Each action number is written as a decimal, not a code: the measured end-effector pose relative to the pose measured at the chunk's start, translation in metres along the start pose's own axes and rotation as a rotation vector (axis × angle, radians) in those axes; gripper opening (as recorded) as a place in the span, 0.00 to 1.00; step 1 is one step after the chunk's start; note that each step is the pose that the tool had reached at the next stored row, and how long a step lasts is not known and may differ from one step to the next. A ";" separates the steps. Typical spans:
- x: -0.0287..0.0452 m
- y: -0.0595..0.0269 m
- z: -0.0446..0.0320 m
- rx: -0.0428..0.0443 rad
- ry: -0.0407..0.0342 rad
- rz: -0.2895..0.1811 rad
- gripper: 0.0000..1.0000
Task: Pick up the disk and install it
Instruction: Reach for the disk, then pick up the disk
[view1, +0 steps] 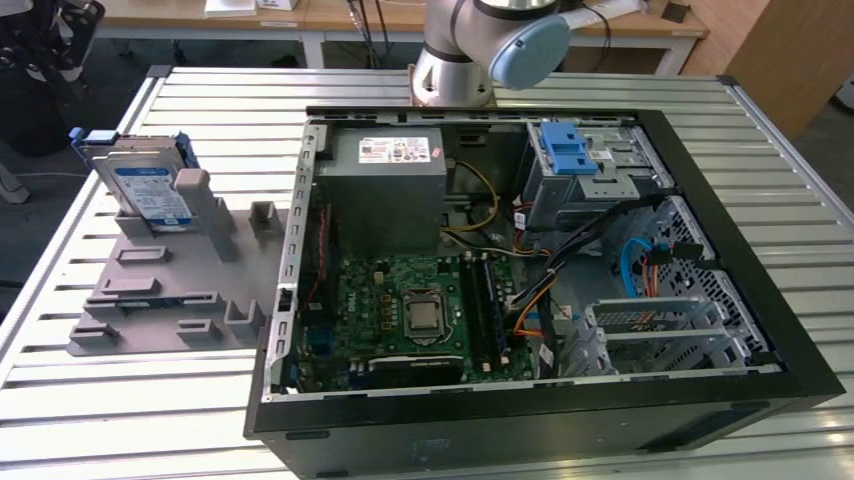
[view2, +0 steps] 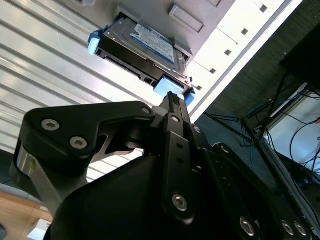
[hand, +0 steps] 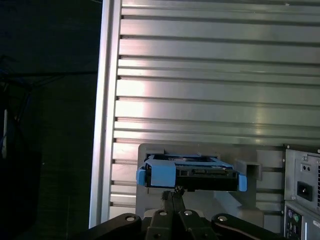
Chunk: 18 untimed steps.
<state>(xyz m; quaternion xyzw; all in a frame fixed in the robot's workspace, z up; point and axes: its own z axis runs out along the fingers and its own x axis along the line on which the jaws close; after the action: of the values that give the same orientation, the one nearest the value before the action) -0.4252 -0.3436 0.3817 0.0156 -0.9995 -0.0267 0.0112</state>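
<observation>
The disk (view1: 147, 190) is a silver hard drive with a blue-and-white label and blue rails. It stands on edge, leaning in a grey fixture (view1: 160, 300) at the exterior view's left, beside the open computer case (view1: 534, 425). In both wrist views the disk (view2: 150, 42) (hand: 190, 172) lies beyond the fingertips, apart from them. My gripper (view2: 172, 100) (hand: 176, 192) is shut, its black fingers pressed together with nothing between them.
The open case holds a motherboard (view1: 414, 310), a grey power supply (view1: 387, 175) and a drive cage with a blue latch (view1: 577, 150) at its far corner. The arm's base (view1: 454, 70) stands behind the case. The table is slatted aluminium (view1: 107, 420); the case's back panel (hand: 302, 190) is near the fixture.
</observation>
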 end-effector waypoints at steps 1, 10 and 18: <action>0.0000 0.0000 0.0000 0.0001 0.0000 0.000 0.11; 0.0000 0.0000 0.0001 0.0000 0.0000 0.000 0.11; 0.0000 0.0000 0.0002 0.0021 0.0052 -0.098 0.11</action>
<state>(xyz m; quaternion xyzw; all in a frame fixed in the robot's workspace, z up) -0.4253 -0.3437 0.3815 0.0646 -0.9975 -0.0261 0.0125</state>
